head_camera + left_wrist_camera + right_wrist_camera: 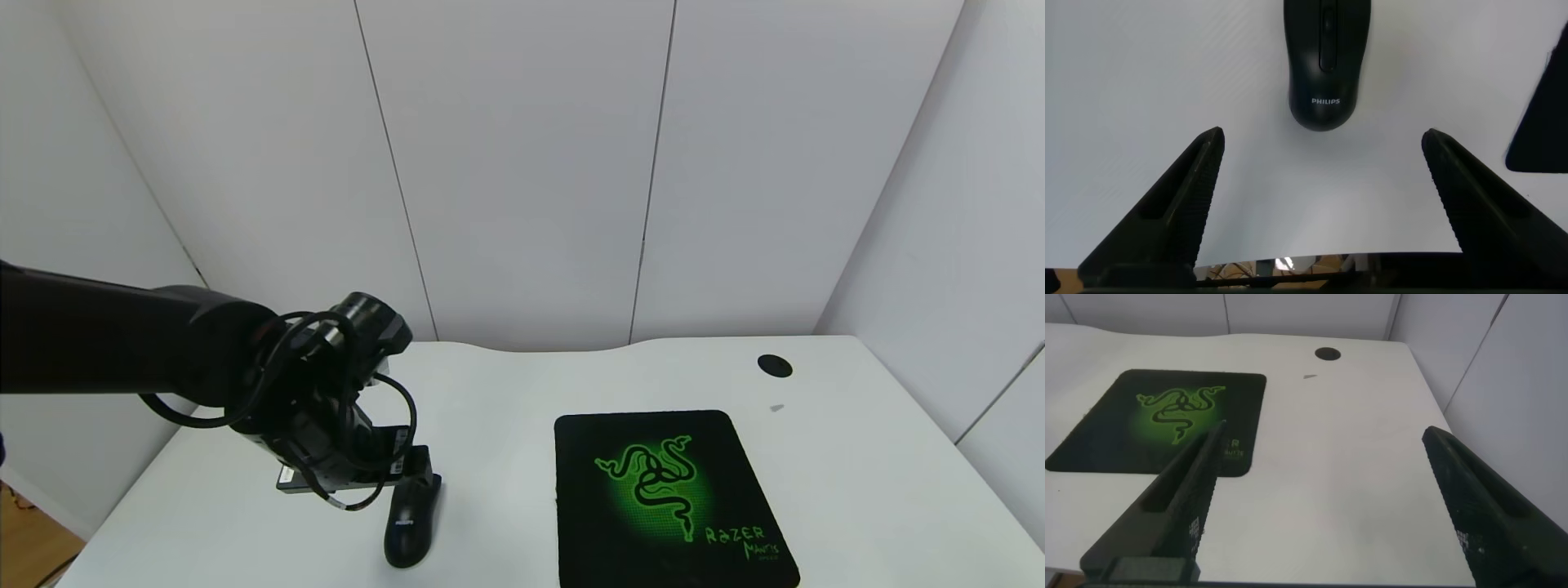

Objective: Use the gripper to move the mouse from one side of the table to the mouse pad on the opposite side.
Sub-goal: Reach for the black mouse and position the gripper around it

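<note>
Mouse (411,523) located near front-left edge of surface (490,392), untouched. Left hand (1321,143) held just behind it, fingers spread wide. Advance until mouse flanks are bracketed, then close evenly. Mouse pad (669,498) lies well apart, right of centre. Right hand (1323,441) spread, idle.

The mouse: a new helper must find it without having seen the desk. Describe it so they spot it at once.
On the white table, look at the robot's left side, opposite the green-logo mouse pad. The mouse lies near the front edge, just ahead of the open left end effector. It is a small glossy black oval lettered PHILIPS.
</note>
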{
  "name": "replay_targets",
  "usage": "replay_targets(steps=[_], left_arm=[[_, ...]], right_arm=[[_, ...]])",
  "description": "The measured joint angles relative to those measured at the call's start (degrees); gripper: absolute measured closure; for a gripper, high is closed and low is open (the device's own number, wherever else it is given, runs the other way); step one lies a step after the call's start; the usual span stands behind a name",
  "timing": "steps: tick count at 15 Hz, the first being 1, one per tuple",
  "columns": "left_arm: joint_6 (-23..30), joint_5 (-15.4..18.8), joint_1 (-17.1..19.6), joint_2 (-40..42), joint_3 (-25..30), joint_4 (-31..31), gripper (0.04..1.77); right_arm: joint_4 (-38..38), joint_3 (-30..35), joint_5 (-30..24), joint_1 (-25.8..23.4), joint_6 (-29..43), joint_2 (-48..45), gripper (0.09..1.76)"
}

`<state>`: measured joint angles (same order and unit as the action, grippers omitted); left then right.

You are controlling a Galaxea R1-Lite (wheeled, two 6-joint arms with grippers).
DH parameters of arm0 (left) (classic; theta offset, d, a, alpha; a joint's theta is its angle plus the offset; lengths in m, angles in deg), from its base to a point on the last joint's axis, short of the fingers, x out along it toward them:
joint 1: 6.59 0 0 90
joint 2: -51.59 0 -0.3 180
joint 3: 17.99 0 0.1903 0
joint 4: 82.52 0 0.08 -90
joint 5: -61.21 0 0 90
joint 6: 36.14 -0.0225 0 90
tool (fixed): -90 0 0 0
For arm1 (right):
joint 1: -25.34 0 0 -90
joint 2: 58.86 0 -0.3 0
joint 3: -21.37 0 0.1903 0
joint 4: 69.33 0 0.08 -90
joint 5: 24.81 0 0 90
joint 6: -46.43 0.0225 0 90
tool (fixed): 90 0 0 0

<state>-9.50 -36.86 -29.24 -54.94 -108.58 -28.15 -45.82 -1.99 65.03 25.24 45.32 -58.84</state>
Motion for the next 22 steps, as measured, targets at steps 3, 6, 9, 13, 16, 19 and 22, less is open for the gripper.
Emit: replay_targets(steps=[3, 6, 9, 13, 16, 19, 22], left_arm=[[-0.11, -0.16, -0.20, -2.01, 4.30, -6.42, 0.09], [0.17, -2.33, -1.57, -4.02, 6.31, -7.58, 0.09], [2.68, -2.88, -3.25, -5.67, 8.08, -11.03, 0.09], [4.69, -2.84, -3.67, -7.28, 10.51, -16.12, 0.09], [4.88, -3.08, -3.52, -7.94, 11.17, -17.79, 0.09], [4.88, -3.89, -3.36, -8.62, 12.02, -19.97, 0.09], [4.90, -3.69, -2.82, -9.70, 13.37, -24.71, 0.09]], right_arm=[[0.00, 0.00, 0.00, 0.00, 0.00, 0.00, 0.14], [0.00, 0.00, -0.02, 0.02, 0.00, 0.00, 0.14], [0.00, 0.00, -0.02, 0.00, -0.01, 0.00, 0.14], [-0.02, 0.00, -0.02, 0.00, -0.01, 0.00, 0.14], [0.00, 0.00, -0.05, 0.00, -0.01, 0.00, 0.14], [-0.02, 0.00, -0.02, 0.00, -0.01, 0.00, 0.14], [-0.04, 0.00, 0.00, 0.00, 0.00, 0.00, 0.14]])
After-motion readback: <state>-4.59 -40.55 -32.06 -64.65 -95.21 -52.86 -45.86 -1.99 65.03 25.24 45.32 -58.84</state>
